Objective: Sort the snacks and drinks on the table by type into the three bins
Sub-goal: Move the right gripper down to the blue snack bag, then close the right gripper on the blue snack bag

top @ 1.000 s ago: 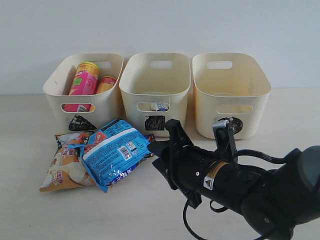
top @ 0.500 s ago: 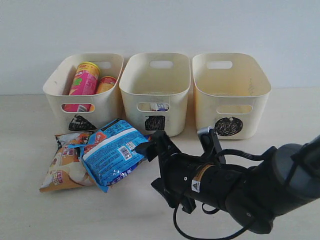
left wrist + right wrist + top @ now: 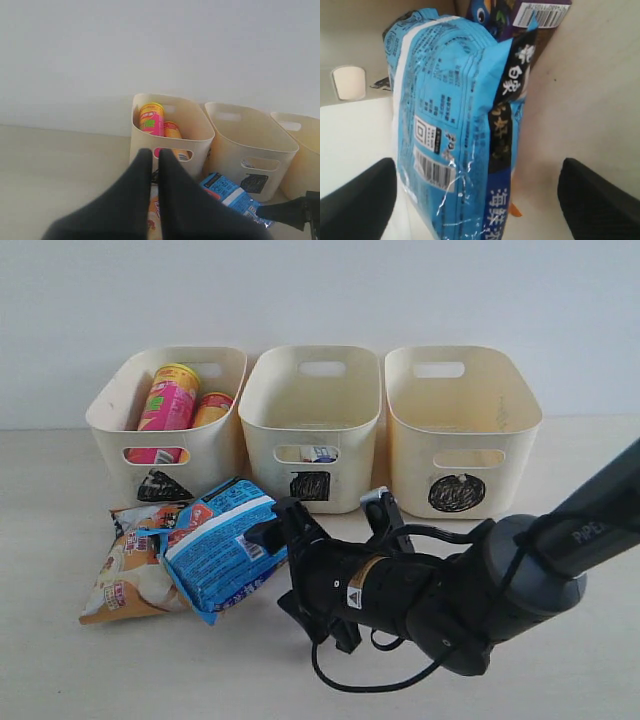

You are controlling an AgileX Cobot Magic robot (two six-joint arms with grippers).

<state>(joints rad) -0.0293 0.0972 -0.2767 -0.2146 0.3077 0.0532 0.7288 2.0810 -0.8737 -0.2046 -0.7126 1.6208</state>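
Nearest you, the right arm lay low across the pale beige wood-grain table (image 3: 100, 670), stretched from the right side towards the left, its wrist almost level with the surface. The right gripper (image 3: 318, 517) stood wide apart and held nothing. The blue crinkly packet (image 3: 225, 540) lay straight ahead of it, just off the fingertips.

In the right wrist view that packet (image 3: 450, 115) ran lengthwise away from the camera, so its long axis lay along your line of approach and the fingers bracketed its narrow width. It sat closer to one finger than the other. I judge a slight sideways correction was called for before pushing in. The right arm was plainly the nearer one.

The packet was propped at a slant on the orange-and-white packet with a black panel (image 3: 125, 575), so its far edge rode higher than the table. Just past it the dark purple carton (image 3: 530, 15) stood close against its end, and a deep reach might have knocked that.

The left gripper (image 3: 154, 152) hung high and well back with its fingers pressed together, holding nothing.

Beyond stood the three cream plastic tubs. The triangle bin (image 3: 100, 410) held the pink chip tube (image 3: 165, 405) and the yellow chip tube (image 3: 212, 405). The square bin (image 3: 260, 400) showed the blue-and-white carton (image 3: 320, 453) through its slot. The circle bin (image 3: 530, 410) showed nothing inside from here.
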